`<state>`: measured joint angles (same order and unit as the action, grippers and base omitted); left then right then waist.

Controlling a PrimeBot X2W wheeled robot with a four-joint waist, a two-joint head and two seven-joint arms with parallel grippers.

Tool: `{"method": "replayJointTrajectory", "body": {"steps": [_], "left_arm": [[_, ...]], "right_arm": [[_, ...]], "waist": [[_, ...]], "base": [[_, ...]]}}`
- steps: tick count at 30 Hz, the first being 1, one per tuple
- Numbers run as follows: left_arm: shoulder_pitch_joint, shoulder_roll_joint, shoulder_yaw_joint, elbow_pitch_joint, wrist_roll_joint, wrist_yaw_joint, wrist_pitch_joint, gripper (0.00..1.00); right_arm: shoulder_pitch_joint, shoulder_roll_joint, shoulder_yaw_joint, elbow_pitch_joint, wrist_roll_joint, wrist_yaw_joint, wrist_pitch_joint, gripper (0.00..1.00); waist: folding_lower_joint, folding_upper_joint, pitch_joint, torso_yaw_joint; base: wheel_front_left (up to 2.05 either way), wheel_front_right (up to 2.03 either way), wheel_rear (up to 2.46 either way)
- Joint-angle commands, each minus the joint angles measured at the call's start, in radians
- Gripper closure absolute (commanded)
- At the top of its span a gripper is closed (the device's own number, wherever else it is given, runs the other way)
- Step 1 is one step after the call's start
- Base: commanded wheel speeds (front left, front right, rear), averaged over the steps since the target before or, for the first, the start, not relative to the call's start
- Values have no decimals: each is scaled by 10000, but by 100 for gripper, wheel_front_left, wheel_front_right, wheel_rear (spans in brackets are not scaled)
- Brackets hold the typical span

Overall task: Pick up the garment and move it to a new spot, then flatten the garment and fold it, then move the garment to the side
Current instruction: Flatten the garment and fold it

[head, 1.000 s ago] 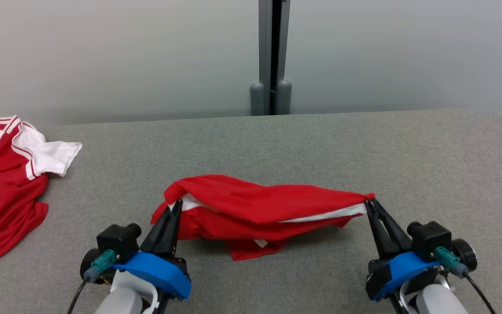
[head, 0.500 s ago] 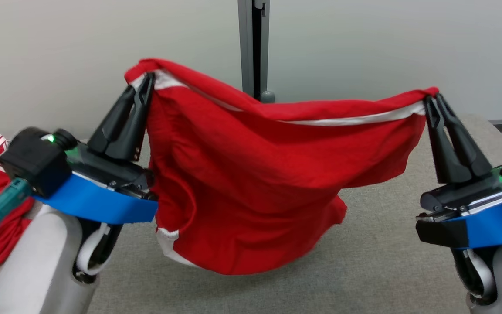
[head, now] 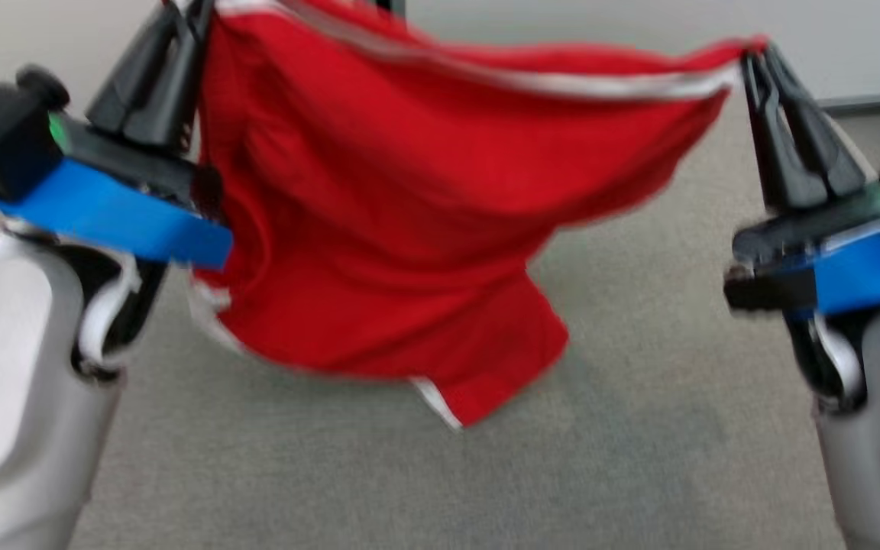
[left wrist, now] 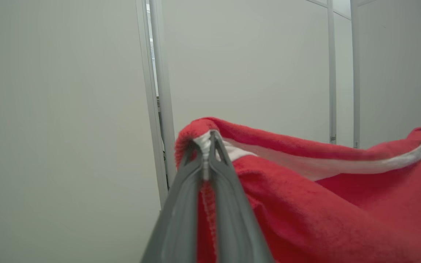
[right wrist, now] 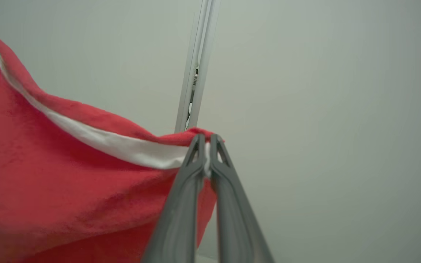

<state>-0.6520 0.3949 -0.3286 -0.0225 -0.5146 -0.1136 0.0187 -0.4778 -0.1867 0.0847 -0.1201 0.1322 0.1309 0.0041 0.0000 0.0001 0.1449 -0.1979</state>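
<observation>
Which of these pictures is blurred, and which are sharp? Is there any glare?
Head view: motion blur smears the garment and the table. Left wrist view: the left gripper is sharp. Right wrist view: the right gripper is sharp; even light, no glare.

Passage between left gripper (left wrist: 207,146) and right gripper (head: 755,65) is blocked by the stretched red garment (head: 379,229); room is left over the grey tabletop (head: 638,428) beneath, bounded behind by the wall (left wrist: 68,109).
</observation>
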Motion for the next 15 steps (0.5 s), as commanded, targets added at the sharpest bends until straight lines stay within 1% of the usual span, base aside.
{"method": "replayJointTrajectory", "body": {"steps": [1,4,7,8,12,15], "left_arm": [[-695,25,7,412,152,-21,-132,100],[-1877,-14,-139,1177,343,-95,-353,100],[-3076,-118,-232,1839,514,-112,-659,100],[-3076,-118,-232,1839,514,-112,-659,100],[-4036,-309,-380,2673,634,-136,-1154,100],[-3794,-488,-661,3318,478,-165,-1460,100]], "right_arm": [[-932,43,125,664,-218,-1,-237,100],[-2557,89,242,1889,-618,-3,-784,100],[-4016,236,148,2808,-1084,-3,-1337,100],[-4016,236,148,2808,-1084,-3,-1337,100],[-4982,573,-3,3601,-1484,-3,-1894,100],[-4646,875,98,4204,-1646,-1,-2187,100]], "waist": [[0,-1,488,2],[0,-1,1037,-167],[0,-1,1553,-305],[0,-1,1553,-305],[0,-1,2169,-415],[0,-1,2539,-443]], "base": [[0,0,0],[0,0,0],[0,0,0],[0,0,0],[0,0,0],[0,0,0]]}}
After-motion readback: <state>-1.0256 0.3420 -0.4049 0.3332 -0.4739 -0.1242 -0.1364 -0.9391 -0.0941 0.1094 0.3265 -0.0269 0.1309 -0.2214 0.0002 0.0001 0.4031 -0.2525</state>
